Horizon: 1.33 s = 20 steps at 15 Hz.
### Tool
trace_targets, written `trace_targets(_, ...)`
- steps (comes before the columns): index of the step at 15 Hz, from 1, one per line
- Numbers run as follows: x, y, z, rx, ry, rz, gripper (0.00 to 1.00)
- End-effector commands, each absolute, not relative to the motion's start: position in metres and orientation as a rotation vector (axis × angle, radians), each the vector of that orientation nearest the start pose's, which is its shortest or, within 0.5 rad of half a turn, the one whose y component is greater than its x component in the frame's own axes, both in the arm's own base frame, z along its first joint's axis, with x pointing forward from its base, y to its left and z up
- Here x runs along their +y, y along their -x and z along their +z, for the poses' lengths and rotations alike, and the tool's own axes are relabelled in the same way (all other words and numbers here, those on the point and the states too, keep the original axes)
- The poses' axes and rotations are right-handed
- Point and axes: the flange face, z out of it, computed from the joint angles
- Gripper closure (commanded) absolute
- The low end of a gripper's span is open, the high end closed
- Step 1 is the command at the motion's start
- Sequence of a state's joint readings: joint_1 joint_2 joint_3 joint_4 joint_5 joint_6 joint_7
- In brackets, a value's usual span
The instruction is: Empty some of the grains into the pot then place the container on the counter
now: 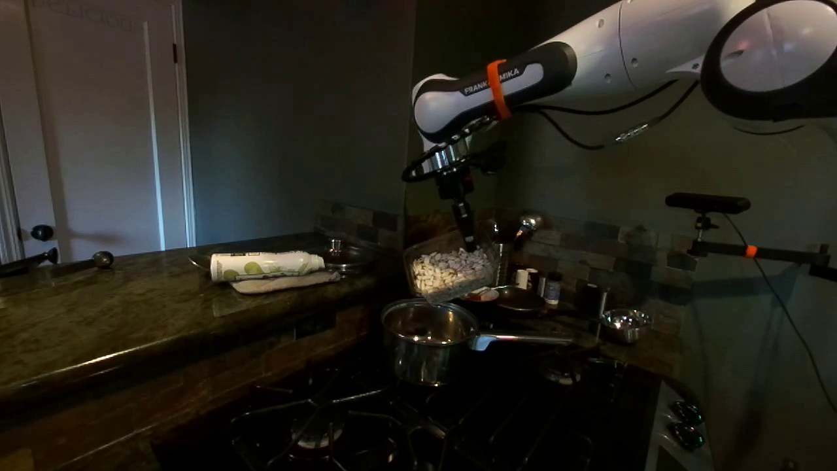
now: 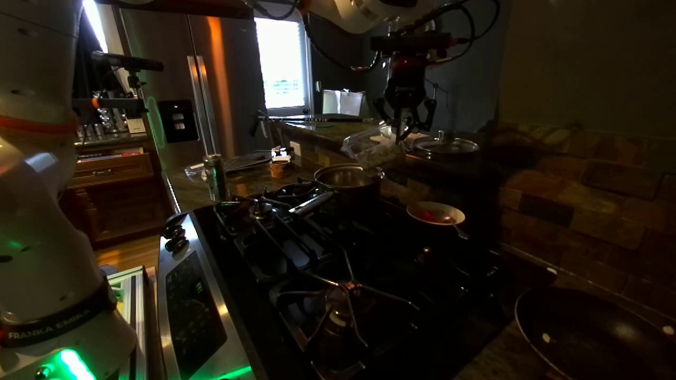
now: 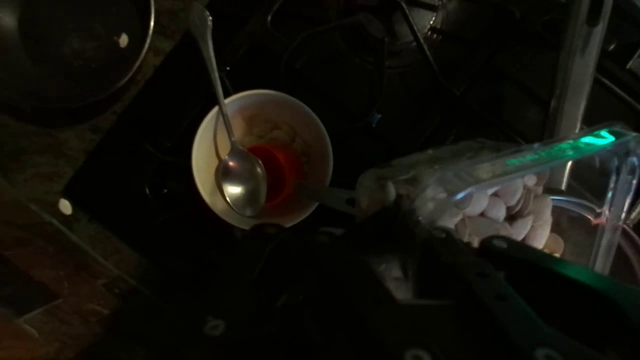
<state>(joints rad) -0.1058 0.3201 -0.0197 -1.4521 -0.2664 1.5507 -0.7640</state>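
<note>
While pot [image 1: 428, 356] stands on stovetop [image 1: 503, 418], counter [image 1: 124, 320] gleams, walls [image 1: 294, 131] dim.

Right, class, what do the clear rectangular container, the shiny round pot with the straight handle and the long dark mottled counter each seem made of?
Clear container: probably thin, glossy plastic; transparent walls, glinting edges. Glass isn't ruled out.
Shiny pot: likely polished steel; bright, mirrorlike highlights.
Dark counter: apparently polished stone; mottled colour, bright edge sheen. Laminate possible.
</note>
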Motion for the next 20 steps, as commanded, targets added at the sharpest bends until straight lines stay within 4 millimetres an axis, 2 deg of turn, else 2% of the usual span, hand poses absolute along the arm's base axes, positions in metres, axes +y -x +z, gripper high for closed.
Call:
trace_targets(1,-0.100,-0.618,0.493,-1.103,3.129,0.555,0.99)
trace_targets(10,-0.070,-0.599,0.491,-1.155,3.145,0.645,0.99)
trace_targets(17,-0.031,-0.593,0.483,-1.125,3.179,0.671,0.99)
trace_targets(18,-0.043,-0.602,0.481,-1.149,3.154,0.667,0.99)
trace_targets(20,-0.038,-0.603,0.479,-1.155,3.152,0.667,0.96)
